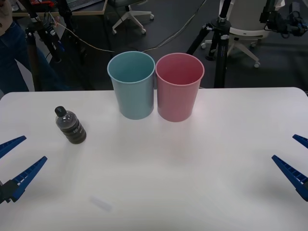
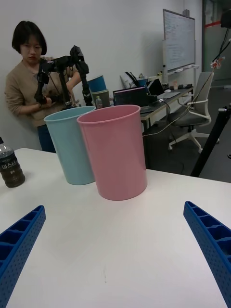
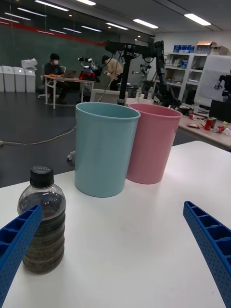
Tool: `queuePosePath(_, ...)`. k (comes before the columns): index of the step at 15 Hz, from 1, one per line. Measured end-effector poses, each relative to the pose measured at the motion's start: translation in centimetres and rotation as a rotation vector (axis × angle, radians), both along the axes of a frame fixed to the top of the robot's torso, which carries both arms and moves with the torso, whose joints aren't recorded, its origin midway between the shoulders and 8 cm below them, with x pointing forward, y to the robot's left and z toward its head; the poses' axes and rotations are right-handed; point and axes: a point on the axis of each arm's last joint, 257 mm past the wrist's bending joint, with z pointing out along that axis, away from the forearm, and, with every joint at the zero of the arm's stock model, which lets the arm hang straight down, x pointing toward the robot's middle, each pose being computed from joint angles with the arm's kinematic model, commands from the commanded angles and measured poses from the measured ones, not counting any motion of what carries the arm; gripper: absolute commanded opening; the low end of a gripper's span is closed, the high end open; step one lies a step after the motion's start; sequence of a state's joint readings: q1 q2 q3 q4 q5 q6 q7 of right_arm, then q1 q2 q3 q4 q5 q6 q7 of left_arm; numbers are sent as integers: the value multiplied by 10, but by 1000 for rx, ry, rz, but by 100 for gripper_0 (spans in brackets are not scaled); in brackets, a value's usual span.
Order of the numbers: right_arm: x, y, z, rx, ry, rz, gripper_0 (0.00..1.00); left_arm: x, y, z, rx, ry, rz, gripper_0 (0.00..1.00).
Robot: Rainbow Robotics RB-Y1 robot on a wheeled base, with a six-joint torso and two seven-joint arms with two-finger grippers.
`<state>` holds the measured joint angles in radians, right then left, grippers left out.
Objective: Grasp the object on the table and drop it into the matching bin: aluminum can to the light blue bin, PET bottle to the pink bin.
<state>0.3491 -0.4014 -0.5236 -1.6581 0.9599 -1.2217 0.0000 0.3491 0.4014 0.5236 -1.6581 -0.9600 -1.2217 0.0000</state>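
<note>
Bottle (image 1: pixel 70 126) upright on table (image 1: pixel 159 183), robot's left side, well left of & nearer than blue bin (image 1: pixel 132 84); black cap on, dark liquid inside. Blue bin & pink bin (image 1: pixel 179 86) upright side by side at far middle, just about touching, blue on left. Left tool (image 1: pixel 10 161) low at left edge, fingers apart, near bottle but not touching; right tool (image 1: pixel 294 159) low at right edge, fingers apart too, holding nothing, well away from bins
</note>
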Motion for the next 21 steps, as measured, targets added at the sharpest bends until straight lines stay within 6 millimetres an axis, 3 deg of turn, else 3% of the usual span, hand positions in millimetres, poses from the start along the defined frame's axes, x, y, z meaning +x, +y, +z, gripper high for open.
queuePosePath(7, 0, 0, 0, 0, 0, 0, 100, 5, -20, 1, -21, -10, -44, 100)
queuePosePath(15, 0, 0, 0, 0, 0, 0, 100, 3, 2, -8, -32, 21, 22, 100)
queuePosePath(21, 0, 0, 0, 0, 0, 0, 100, 20, 10, -39, -21, 71, 134, 100)
